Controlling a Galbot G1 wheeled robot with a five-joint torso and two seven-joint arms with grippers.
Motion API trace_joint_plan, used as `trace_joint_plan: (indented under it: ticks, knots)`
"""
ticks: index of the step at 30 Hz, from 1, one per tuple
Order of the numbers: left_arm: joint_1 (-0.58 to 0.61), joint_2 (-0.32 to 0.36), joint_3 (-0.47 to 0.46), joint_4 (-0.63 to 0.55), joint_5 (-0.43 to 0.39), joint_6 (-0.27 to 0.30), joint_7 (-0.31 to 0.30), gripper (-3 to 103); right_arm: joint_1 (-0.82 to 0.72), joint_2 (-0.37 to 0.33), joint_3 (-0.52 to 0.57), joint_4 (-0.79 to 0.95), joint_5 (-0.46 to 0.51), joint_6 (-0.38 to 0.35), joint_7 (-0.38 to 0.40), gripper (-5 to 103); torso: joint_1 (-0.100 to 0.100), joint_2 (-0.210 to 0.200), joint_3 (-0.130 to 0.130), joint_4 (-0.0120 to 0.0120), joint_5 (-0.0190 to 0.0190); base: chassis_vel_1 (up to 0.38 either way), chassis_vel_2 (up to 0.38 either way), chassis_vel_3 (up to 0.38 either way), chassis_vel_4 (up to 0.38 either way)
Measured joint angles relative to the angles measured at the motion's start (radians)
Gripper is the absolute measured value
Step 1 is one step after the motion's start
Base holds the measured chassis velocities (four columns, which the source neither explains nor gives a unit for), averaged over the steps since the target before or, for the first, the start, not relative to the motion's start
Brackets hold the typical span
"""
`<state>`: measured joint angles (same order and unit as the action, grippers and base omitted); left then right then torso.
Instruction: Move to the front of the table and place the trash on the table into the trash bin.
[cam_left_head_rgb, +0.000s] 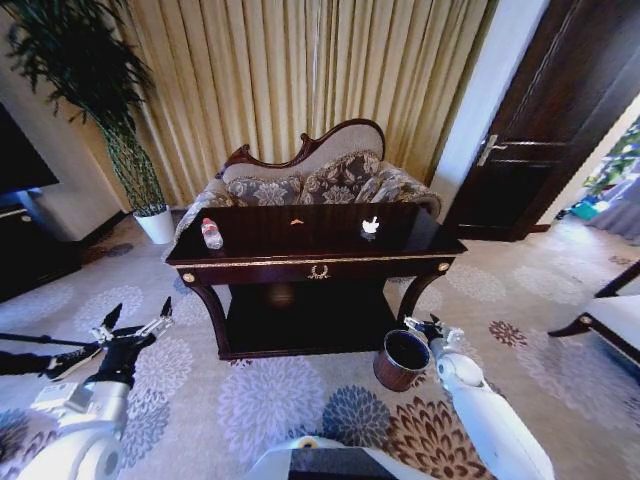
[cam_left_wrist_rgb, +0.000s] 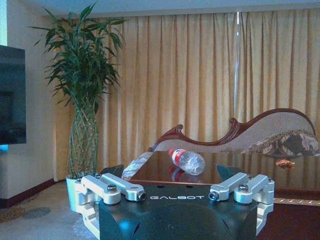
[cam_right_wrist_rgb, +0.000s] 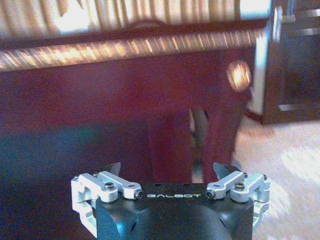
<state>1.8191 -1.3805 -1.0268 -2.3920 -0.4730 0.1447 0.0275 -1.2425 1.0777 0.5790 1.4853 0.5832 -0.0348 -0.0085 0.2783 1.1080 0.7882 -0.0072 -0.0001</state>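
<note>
The dark-brown table (cam_left_head_rgb: 260, 268) with gold trim stands straight ahead. On its top lie the trash pieces: a crumpled white paper wad (cam_left_head_rgb: 370, 227) to the right and a tiny orange scrap (cam_left_head_rgb: 297, 221) near the back middle, the scrap (cam_left_wrist_rgb: 285, 163) also in the left wrist view. The reddish-brown trash bin (cam_left_head_rgb: 401, 359) sits on the carpet by the table's front right leg. My right gripper (cam_left_head_rgb: 430, 327) (cam_right_wrist_rgb: 167, 170) hangs open just above the bin's right rim, facing the table's front rail. My left gripper (cam_left_head_rgb: 137, 326) (cam_left_wrist_rgb: 170, 172) is open and empty, raised above table height off the table's left end.
A plastic bottle (cam_left_head_rgb: 211, 233) (cam_left_wrist_rgb: 187, 161) lies on the table's left end. A patterned sofa (cam_left_head_rgb: 320, 180) stands behind the table. A plant in a white pot (cam_left_head_rgb: 155, 222) is at the left, a dark door (cam_left_head_rgb: 540, 130) at the right, a chair (cam_left_head_rgb: 610, 320) at the right edge.
</note>
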Motion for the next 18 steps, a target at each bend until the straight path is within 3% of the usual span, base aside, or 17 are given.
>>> trace_joint_plan:
  ticks: [9,14,18]
  knots:
    - [-0.005,0.001,-0.01,0.017,-0.014,-0.006,-0.002,100,-0.074,-0.009,0.073,0.284,0.026,-0.061,0.033,100,0.0,0.0,0.0,0.0001,0.0,0.0,0.0,0.0,0.0]
    - [-0.007,0.007,-0.021,0.027,-0.038,-0.006,-0.005,100,-0.121,-0.022,0.114,0.48,0.049,-0.156,0.044,100,0.0,0.0,0.0,0.0002,-0.0003,0.0,0.0,0.0,0.0]
    - [-0.013,0.014,-0.022,0.032,-0.044,-0.005,-0.007,100,-0.148,-0.022,0.127,0.539,0.053,-0.177,0.046,100,0.0,0.0,0.0,0.0002,-0.0003,0.0,0.0,0.0,0.0]
